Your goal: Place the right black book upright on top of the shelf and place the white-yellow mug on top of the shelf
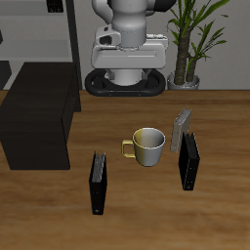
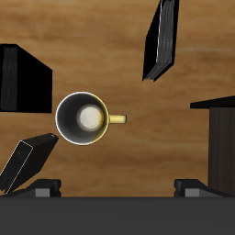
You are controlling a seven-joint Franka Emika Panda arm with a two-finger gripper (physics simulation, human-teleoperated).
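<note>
The right black book (image 1: 98, 182) stands upright near the table's front edge, beside the shelf (image 1: 39, 112), a low black cabinet. In the wrist view the book (image 2: 162, 41) and a corner of the shelf (image 2: 218, 138) both show. The white-yellow mug (image 1: 147, 145) stands upright mid-table with its yellow handle toward the shelf. The wrist view looks down into the mug (image 2: 83, 117). My gripper (image 2: 117, 189) is open and empty, high above the table and over the mug. Its fingertips (image 2: 41, 190) are spread wide.
A second black book (image 1: 188, 161) stands on the mug's other side, with a grey book (image 1: 181, 129) leaning just behind it. Both show in the wrist view, the black one (image 2: 23, 78) and the grey one (image 2: 27, 158). A potted plant (image 1: 190, 44) and a thin-framed rack (image 1: 39, 29) stand at the back.
</note>
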